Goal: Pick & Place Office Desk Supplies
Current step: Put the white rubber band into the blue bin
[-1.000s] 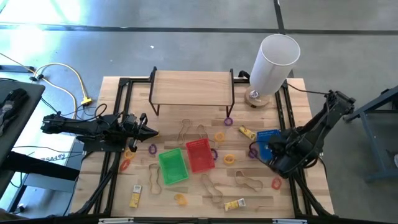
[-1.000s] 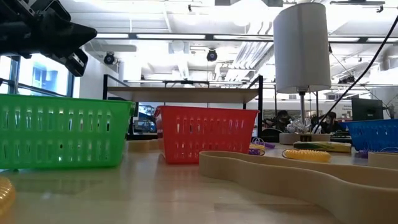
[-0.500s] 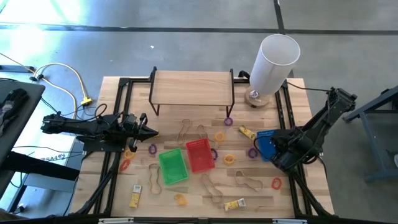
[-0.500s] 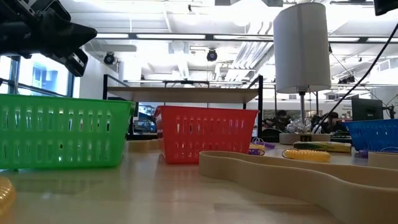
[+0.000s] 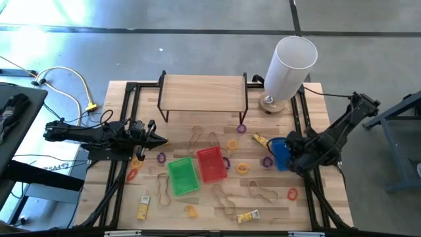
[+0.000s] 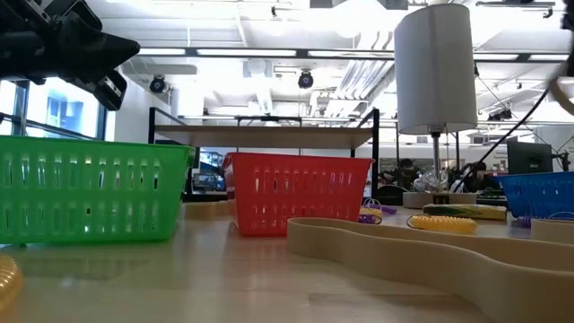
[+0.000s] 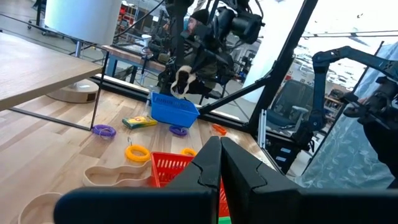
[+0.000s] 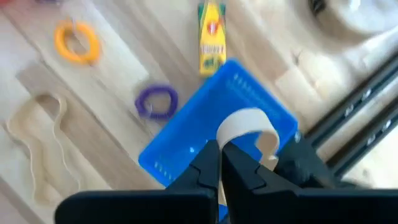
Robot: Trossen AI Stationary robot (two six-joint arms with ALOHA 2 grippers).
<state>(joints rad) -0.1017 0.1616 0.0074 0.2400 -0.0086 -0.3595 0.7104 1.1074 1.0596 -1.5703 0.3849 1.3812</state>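
Note:
My right gripper [image 8: 221, 147] is shut on a tan rubber band [image 8: 249, 117] above the blue basket [image 8: 186, 144] at the table's right side; it also shows in the high view [image 5: 290, 152]. My left gripper [image 5: 162, 140] is shut and empty, raised over the table's left side. Loose on the wood lie purple rings [image 5: 161, 157], orange rings [image 5: 232, 144], yellow packets [image 5: 261, 139] and tan rubber bands [image 5: 262, 191]. My right gripper pinches the rubber band between its two fingers at one end of the loop [image 8: 226, 127]. The rest of the band arches out past the fingertips. It is lifted clear, over the blue basket.
A green basket [image 5: 183, 175] and a red basket [image 5: 211, 163] stand mid-table. A wooden shelf [image 5: 204, 92] stands at the far edge, with a tall white cylinder [image 5: 289, 66] to its right. Black frame rails [image 5: 309, 118] run along the table's sides.
My right gripper has gone toward the table's far edge with the rubber band, from beside the blue basket's near end to over the basket. My left arm has kept still.

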